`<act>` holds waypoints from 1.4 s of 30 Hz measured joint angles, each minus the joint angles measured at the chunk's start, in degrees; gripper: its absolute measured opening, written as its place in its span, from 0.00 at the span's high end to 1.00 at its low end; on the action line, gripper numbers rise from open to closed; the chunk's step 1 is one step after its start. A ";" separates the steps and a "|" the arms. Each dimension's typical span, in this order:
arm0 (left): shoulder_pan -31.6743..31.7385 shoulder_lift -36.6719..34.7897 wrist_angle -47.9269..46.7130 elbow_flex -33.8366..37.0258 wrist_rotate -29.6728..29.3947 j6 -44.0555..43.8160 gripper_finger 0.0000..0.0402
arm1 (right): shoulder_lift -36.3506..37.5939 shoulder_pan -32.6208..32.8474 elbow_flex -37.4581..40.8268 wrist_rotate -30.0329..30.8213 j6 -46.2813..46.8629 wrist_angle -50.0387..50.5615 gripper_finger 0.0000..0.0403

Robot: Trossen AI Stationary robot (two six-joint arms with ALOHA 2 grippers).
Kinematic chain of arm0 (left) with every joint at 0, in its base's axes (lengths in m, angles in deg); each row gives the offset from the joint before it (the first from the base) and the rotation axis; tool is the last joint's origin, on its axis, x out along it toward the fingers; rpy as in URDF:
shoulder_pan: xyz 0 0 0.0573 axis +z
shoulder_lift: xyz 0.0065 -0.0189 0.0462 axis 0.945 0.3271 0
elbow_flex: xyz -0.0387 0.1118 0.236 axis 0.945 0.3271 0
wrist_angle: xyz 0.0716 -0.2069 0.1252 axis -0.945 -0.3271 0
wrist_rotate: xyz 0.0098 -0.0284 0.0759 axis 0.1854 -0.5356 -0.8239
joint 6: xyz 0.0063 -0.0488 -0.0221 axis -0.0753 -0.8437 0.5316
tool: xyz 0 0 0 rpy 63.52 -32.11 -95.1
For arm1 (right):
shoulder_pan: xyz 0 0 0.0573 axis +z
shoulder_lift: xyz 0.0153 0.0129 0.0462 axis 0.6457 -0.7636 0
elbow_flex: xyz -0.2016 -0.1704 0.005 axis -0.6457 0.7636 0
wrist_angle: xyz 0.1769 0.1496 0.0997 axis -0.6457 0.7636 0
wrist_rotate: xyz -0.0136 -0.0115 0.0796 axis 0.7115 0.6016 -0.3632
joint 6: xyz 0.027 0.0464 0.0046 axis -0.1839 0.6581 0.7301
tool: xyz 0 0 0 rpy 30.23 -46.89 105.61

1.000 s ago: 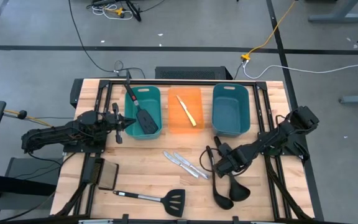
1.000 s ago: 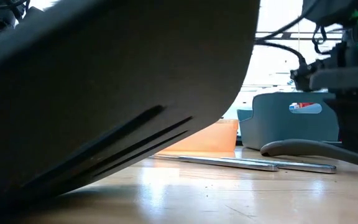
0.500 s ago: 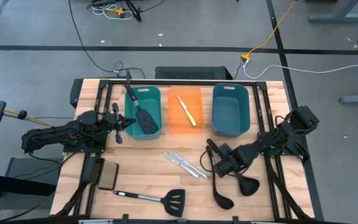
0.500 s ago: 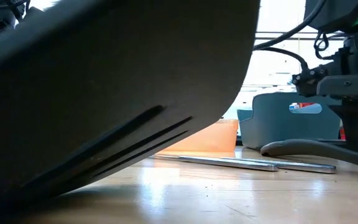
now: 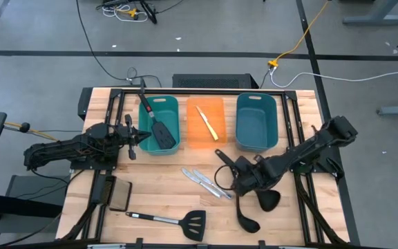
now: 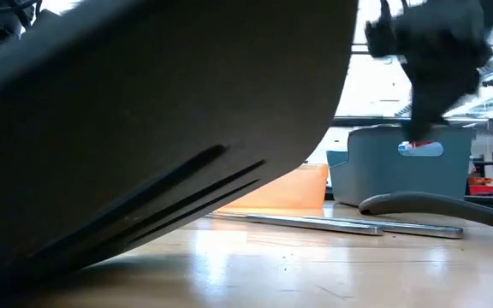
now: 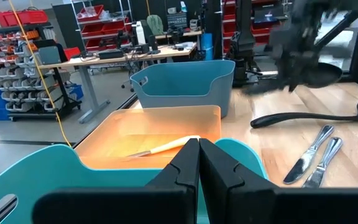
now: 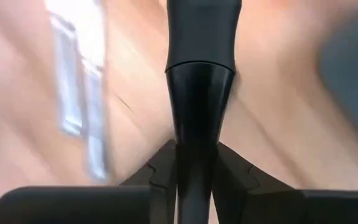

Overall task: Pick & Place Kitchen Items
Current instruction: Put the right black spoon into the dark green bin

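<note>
My right gripper (image 5: pixel 239 178) hangs over the table's right half, shut on a long black ladle (image 5: pixel 267 199) that it holds above the wood. A second ladle (image 5: pixel 247 223) lies flat on the table just nearer. Two silver knives (image 5: pixel 203 181) lie side by side to the left of them. A black slotted spatula (image 5: pixel 179 222) rests near the front edge; another spatula (image 5: pixel 159 129) lies in the teal bin (image 5: pixel 174 105). A cream-handled knife (image 5: pixel 209 123) lies in the orange bin (image 5: pixel 193 138). My left gripper (image 5: pixel 133 138) waits shut beside the teal bin. My right gripper pinches the ladle's handle (image 8: pixel 201 106) between its two fingers (image 8: pixel 159 180), about midway along it. The fingers slant down from the table's right side and lie across the handle. The ladle is lifted clear, its bowl (image 5: pixel 268 200) toward the near edge and its handle end (image 5: pixel 220 154) toward the far left.
A blue bin (image 5: pixel 256 123) stands at the far right of the row of three bins. A flat black pad (image 5: pixel 119 196) lies at the near left. Bare wood shows between the bins and the knives.
My right gripper has risen, tipping and rolling as it went, and has taken one ladle up off the table. The ladle lay beside the other ladle; now it hangs clear and has turned, with its handle end swung toward the table's far left.
</note>
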State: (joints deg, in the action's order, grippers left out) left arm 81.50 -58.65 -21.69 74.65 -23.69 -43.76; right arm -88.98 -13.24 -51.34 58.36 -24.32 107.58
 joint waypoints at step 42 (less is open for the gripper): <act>0.00 0.00 4.07 0.02 -2.83 3.63 0.96 | 65.46 -0.37 50.10 9.41 -56.60 -68.99 0.82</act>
State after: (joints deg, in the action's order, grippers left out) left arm 81.50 -58.65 -17.62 74.68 -26.52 -40.13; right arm -23.52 -13.61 -1.24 67.77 -80.92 38.59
